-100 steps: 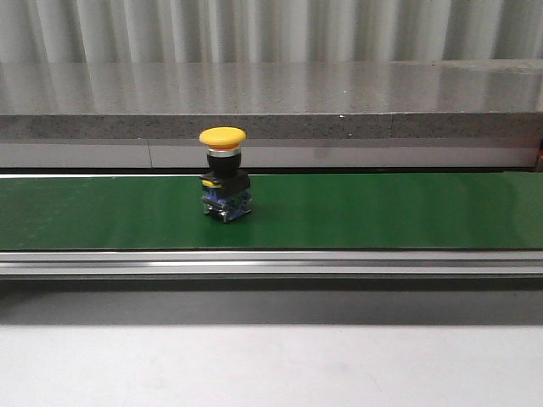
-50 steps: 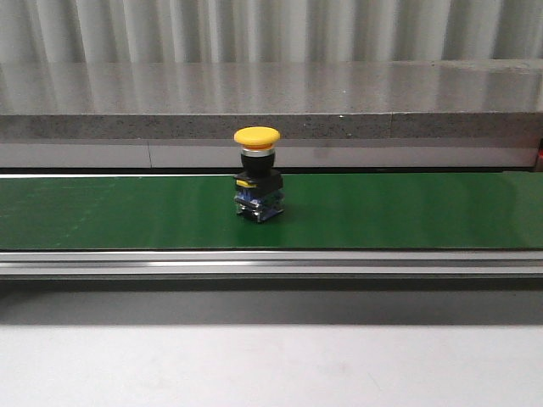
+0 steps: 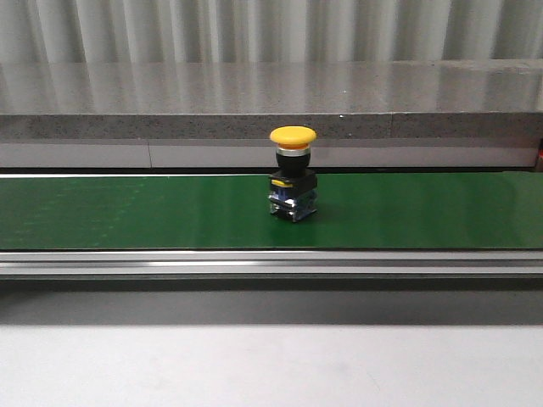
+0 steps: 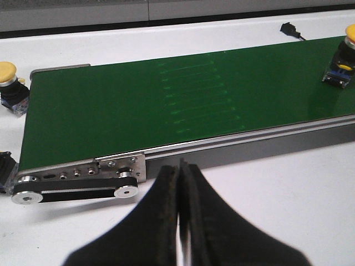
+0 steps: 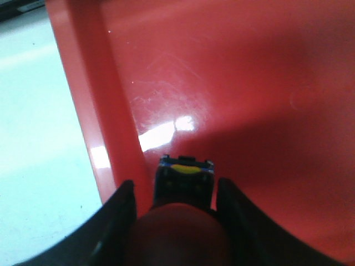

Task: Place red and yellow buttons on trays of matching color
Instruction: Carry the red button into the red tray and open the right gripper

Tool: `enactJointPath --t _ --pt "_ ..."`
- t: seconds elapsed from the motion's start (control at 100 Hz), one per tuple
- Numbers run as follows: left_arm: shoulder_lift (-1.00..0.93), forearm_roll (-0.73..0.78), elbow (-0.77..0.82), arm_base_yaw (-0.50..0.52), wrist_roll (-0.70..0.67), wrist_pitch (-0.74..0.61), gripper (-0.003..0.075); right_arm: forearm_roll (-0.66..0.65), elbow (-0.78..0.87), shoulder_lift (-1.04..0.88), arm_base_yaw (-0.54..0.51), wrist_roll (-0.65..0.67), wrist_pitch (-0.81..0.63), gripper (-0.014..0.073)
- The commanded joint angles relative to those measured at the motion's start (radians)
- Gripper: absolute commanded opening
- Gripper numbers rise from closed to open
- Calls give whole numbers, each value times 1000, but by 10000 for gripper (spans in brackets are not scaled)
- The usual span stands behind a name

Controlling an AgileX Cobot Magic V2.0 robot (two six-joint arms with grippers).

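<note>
Green belt (image 3: 127, 212) carries a yellow button (image 3: 293, 173) upright; left gripper (image 4: 178, 183) jaws together, right gripper (image 5: 175, 194) jaws clamp a red button (image 5: 180, 227) over the red tray (image 5: 249, 83).

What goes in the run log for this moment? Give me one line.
left gripper: shut, empty, near belt | right gripper: holding red button over red tray | yellow button: upright on belt

The front camera looks low and level across the green conveyor belt (image 3: 127, 212), the left wrist camera looks down along that same belt (image 4: 166, 105) from farther off, and the right wrist camera hangs close over a red tray (image 5: 249, 83).
</note>
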Motion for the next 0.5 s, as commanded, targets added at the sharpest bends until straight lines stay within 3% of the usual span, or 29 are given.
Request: enactJointPath --t 0.0,0.14,0.29,0.36,0.49 --pt "7 -23 -24 -8 -4 -69 -20 19 -34 -47 -4 -6 -48 143" --pt "7 -23 -24 -8 -4 -69 -20 20 -39 -34 -4 -6 -48 188" --pt "7 -23 -24 -8 -4 -69 -20 20 -42 -34 -4 -6 -49 479" --pt "7 -23 -24 -8 -4 -69 -20 20 -42 -34 -4 -6 -49 566" --pt "7 -23 -24 -8 -4 -69 -20 20 -38 -56 -4 -7 -45 571"
